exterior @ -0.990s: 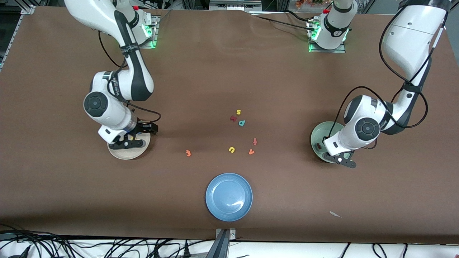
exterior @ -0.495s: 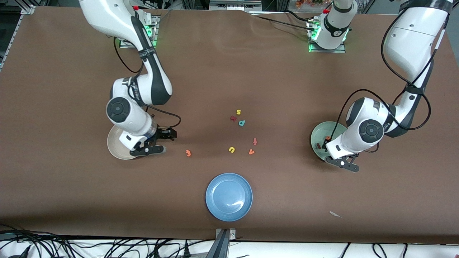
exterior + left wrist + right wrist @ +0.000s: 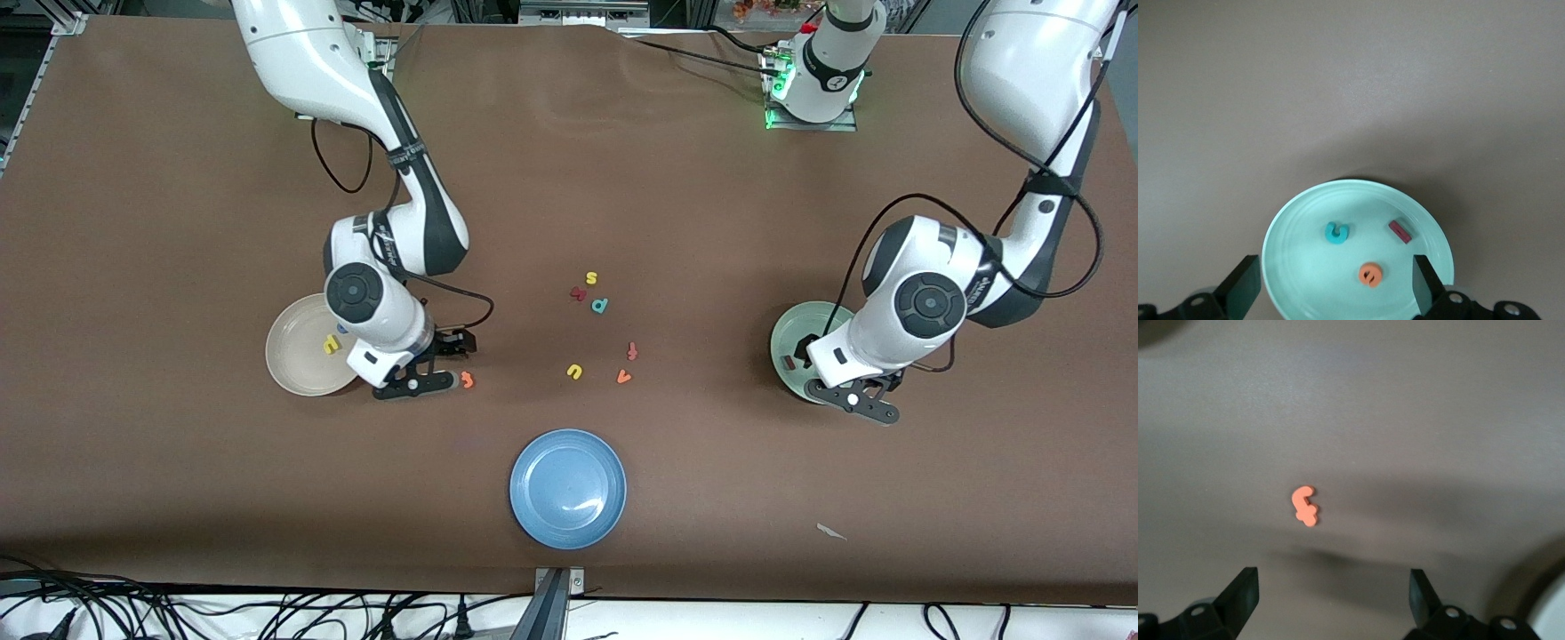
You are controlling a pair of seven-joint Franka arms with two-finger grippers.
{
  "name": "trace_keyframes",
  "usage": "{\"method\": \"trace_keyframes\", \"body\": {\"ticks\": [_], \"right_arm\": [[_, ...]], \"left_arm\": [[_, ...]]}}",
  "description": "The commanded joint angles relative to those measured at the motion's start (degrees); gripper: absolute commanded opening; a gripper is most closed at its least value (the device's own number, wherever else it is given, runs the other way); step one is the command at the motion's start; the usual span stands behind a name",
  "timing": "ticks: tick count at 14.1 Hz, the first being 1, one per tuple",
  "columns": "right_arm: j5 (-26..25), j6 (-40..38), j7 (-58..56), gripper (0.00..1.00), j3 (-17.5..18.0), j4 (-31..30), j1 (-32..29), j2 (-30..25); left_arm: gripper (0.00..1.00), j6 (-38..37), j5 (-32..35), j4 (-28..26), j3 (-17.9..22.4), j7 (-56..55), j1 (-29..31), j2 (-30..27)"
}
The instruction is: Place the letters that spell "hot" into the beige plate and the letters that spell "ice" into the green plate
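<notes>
Ice letters c point(image 3: 1336, 231), e point(image 3: 1371, 274), i point(image 3: 1400, 231) lie in green plate point(image 3: 1291, 220); left gripper point(image 3: 1331, 293) over it, fingers apart, empty. Beige plate point(image 3: 289, 356) holds h point(image 3: 332, 343), probably o, mostly hidden. Orange t point(image 3: 1305, 506) on table beside that plate; right gripper point(image 3: 1331, 600) above it, open.

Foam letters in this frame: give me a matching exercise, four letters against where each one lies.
Letters:
1. teal c
2. yellow h
3. orange t
4. yellow u

Places:
A. in the beige plate
B. on the bare table, under the open right gripper
C. in the green plate
D. on the table among the loose letters in the middle

Pairs: 1-C, 2-A, 3-B, 4-D
</notes>
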Motion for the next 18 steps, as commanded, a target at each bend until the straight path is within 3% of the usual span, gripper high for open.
{"method": "trace_keyframes", "body": {"ticks": [1, 3, 12, 15, 18], "right_arm": [[0.5, -0.8, 0.1, 1.0, 0.7, 4.7, -0.2, 3.7], [0.1, -0.7, -0.1, 1.0, 0.8, 4.9, -0.3, 4.5], [-0.7, -0.2, -1.3, 0.96, 0.8, 10.0, -0.3, 9.3], [-0.6, 0.4, -1.3, 0.94, 0.8, 10.1, -0.3, 10.2], [-0.6, 0.5, -1.3, 0.8, 0.8, 10.2, -0.3, 10.2]], "left_arm": [[1.0, -7.5, 0.2, 4.1, -2.8, 0.3, 0.2, -0.4], [1.0, -8.5, -0.5, 4.5, -4.7, -0.3, 0.2, -1.2], [1.0, -9.2, -1.0, 4.6, -4.6, 0.7, 2.7, -5.7], [1.0, -11.6, -7.0, 4.6, -4.6, 0.9, 3.9, -7.1], [1.0, -13.1, -8.9, 4.6, -4.6, 0.9, 4.2, -9.5]]}}
